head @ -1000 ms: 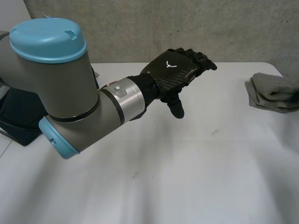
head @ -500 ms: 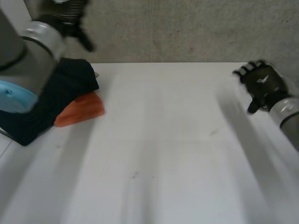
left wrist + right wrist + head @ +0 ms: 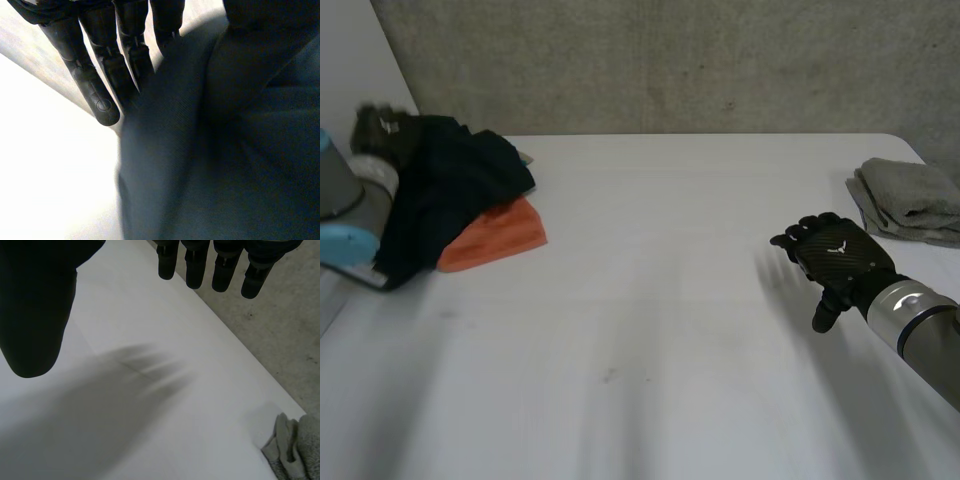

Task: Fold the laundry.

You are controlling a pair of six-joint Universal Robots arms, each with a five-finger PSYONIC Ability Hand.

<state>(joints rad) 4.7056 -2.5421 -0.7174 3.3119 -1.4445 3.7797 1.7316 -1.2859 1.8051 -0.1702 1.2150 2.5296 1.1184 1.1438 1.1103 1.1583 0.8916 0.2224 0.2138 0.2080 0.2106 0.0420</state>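
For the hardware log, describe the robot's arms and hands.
Both hands are black with segmented fingers; the right hand bears a white emblem on its back, as does the left hand. The right arm ends in a silver-grey cuff; the left arm is grey with a light-blue cap.

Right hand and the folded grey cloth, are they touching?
Apart. The head view shows bare white table between the right hand and the folded grey cloth.
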